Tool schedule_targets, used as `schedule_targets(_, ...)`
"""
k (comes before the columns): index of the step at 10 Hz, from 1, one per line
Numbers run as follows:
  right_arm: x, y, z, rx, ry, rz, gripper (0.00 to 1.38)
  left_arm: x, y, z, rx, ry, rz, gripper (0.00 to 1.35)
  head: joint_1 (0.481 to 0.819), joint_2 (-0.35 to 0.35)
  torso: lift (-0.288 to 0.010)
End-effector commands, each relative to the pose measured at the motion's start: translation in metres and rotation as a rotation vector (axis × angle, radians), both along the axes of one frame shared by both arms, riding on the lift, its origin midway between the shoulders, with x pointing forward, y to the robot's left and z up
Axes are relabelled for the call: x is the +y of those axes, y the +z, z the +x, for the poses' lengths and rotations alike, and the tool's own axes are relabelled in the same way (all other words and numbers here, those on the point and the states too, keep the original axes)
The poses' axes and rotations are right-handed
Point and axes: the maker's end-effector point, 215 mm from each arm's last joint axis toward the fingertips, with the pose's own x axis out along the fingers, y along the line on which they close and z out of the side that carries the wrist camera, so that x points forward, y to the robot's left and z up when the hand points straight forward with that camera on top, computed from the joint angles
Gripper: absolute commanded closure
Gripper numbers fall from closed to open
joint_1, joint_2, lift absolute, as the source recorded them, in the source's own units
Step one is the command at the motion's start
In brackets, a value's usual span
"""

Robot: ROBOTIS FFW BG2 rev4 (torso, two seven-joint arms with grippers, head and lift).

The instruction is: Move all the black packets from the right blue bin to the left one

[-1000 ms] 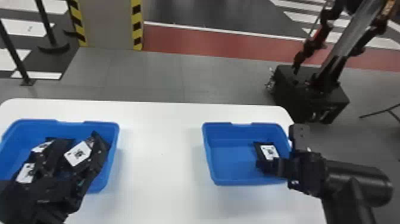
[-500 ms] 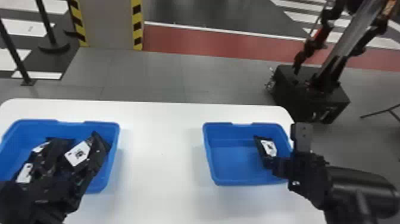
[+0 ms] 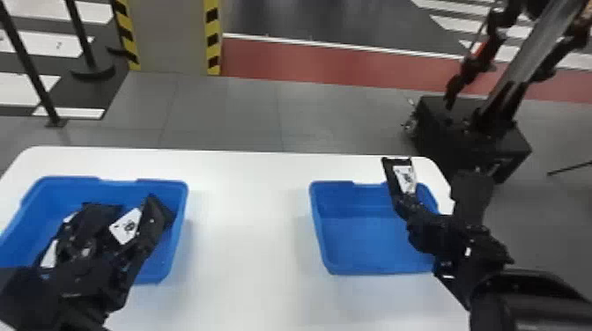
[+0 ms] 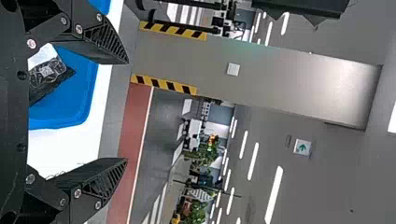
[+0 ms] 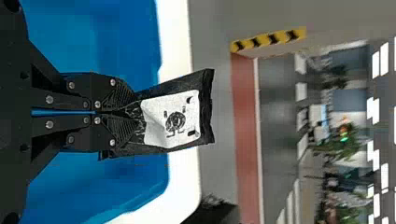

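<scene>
Nearly complete, by judgement, with several black packets (image 3: pixel 94 222) already in the left blue bin (image 3: pixel 179 224), at whose near side waits, spread, the left gripper (image 4: pixel 127 111). Left to do: carry across and release one further packet (image 3: pixel 397 179), probably the last. Pinched by its near end in the right gripper (image 5: pixel 135 112), above the far side of the right blue bin (image 3: pixel 361 246); points away from the robot, slightly leftward, long axis roughly in line with the fingers.
</scene>
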Motion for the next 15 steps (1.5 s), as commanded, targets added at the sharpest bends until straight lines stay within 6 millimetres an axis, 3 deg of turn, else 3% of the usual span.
schedule_targets(1, 0.036, 0.03, 0.024, -0.157, 0.117, 0.021, 1.13, 0.01, 0.006, 0.0, -0.018, 0.027, -0.001, 0.31, 0.695, -0.134, -0.11)
schedule_targets(3, 0.099, 0.067, 0.041, -0.299, 0.28, 0.088, 1.13, 0.013, 0.011, 0.009, -0.023, 0.037, -0.014, 0.31, 0.695, -0.053, -0.11)
schedule_targets(5, 0.168, 0.08, 0.04, -0.363, 0.437, 0.176, 1.13, 0.002, 0.025, 0.022, -0.041, 0.012, -0.037, 0.31, 0.695, 0.01, -0.11)
schedule_targets(8, 0.236, 0.073, 0.036, -0.366, 0.586, 0.26, 1.13, -0.032, 0.058, 0.03, -0.02, -0.08, -0.149, 0.31, 0.695, 0.085, -0.11)
schedule_targets(11, 0.306, 0.082, 0.019, -0.357, 0.723, 0.332, 1.13, -0.081, 0.074, 0.042, 0.006, -0.239, -0.241, 0.31, 0.695, 0.103, -0.11)
schedule_targets(15, 0.373, 0.068, -0.012, -0.29, 0.851, 0.41, 1.13, -0.093, 0.071, 0.045, 0.029, -0.272, -0.233, 0.31, 0.695, 0.157, -0.11)
